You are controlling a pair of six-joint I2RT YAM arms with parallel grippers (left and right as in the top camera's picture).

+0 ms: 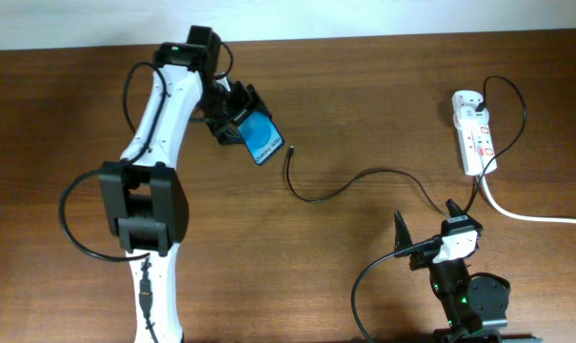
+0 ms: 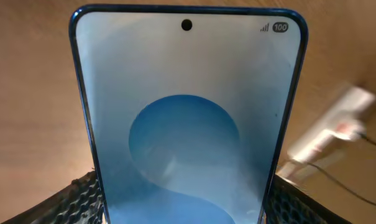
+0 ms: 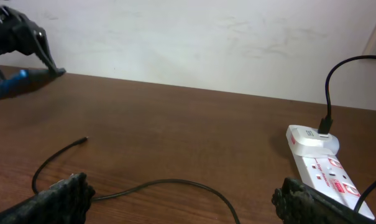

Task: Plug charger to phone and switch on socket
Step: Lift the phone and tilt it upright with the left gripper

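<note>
Closest to me, the right gripper (image 1: 427,221) sits well above the table (image 1: 364,86) with its jaws spread wide and nothing between them. Just beyond it the charger (image 1: 364,174) snakes across the wood, and its plug tip (image 1: 292,150) lies free, just beside the phone but not touching it. Off to the right, the socket (image 1: 475,133) lies flat with the charger's other end plugged into its far end (I cannot read the red switches from here). Farthest out on the left, the left gripper (image 1: 238,119) is clamped on the phone (image 1: 259,138), its bright screen (image 2: 188,124) tilted up at the wrist camera
</note>
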